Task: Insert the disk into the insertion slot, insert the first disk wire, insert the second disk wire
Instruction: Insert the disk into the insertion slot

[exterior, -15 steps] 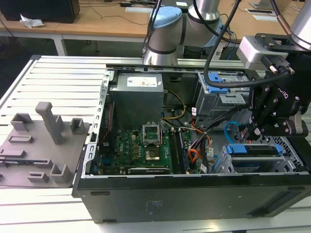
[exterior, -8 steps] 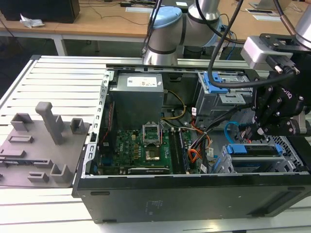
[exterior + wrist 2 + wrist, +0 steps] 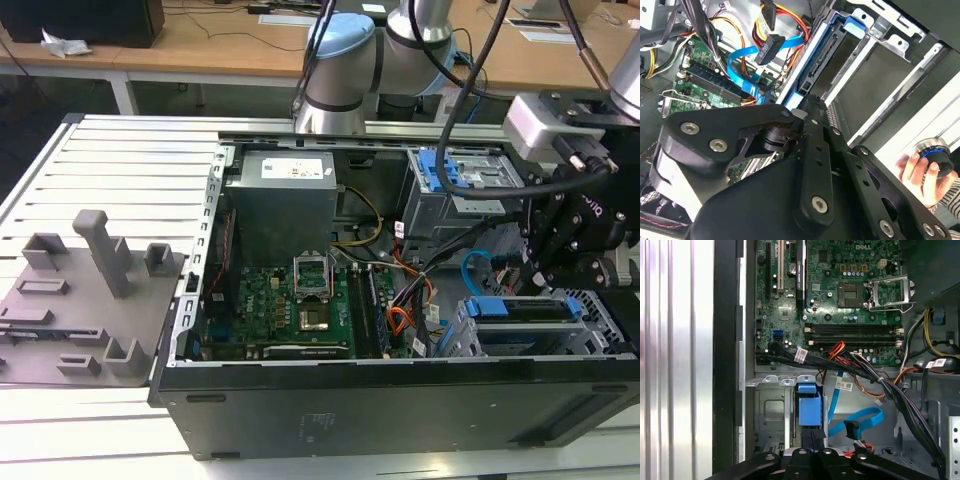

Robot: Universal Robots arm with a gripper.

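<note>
1. Shows an open computer case (image 3: pixel 330 400) lying on a ribbed metal table (image 3: pixel 130 170), with the arm reaching in at the exterior view's right.
2. Finds the gripper (image 3: pixel 813 432) low over the insertion slot (image 3: pixel 771 410), the grey perforated cage at the end of the case toward the exterior view's right.
3. Has both fingers (image 3: pixel 810 440) pressed together, with only a thin seam between them.
4. Rests those tips against the end of the disk (image 3: pixel 809 407), on its bright blue carrier; appears the same way in the second wrist view, with the gripper (image 3: pixel 810 102) touching the blue edge.
5. Places the disk inside the slot, on edge between the grey walls. In the exterior view, puts the disk (image 3: pixel 520 308) about level with the top of the insertion slot (image 3: pixel 468 335). Cannot tell whether fully seated.
6. Leaves the second disk wire (image 3: pixel 862 416) looped just beside the cage, its dark plug (image 3: pixel 852 430) lying loose and apart from the disk.
7. Shows the same light-blue loop in the exterior view (image 3: pixel 470 265), near an orange flat cable (image 3: pixel 400 320) and the green motherboard (image 3: pixel 290 300).
8. Sets a second cage with a blue latch (image 3: pixel 450 180) farther back in the case.
9. Catches a person's hand (image 3: pixel 920 172) outside the case, wrapped around a dark knob (image 3: pixel 936 152) with a blue ring.
</note>
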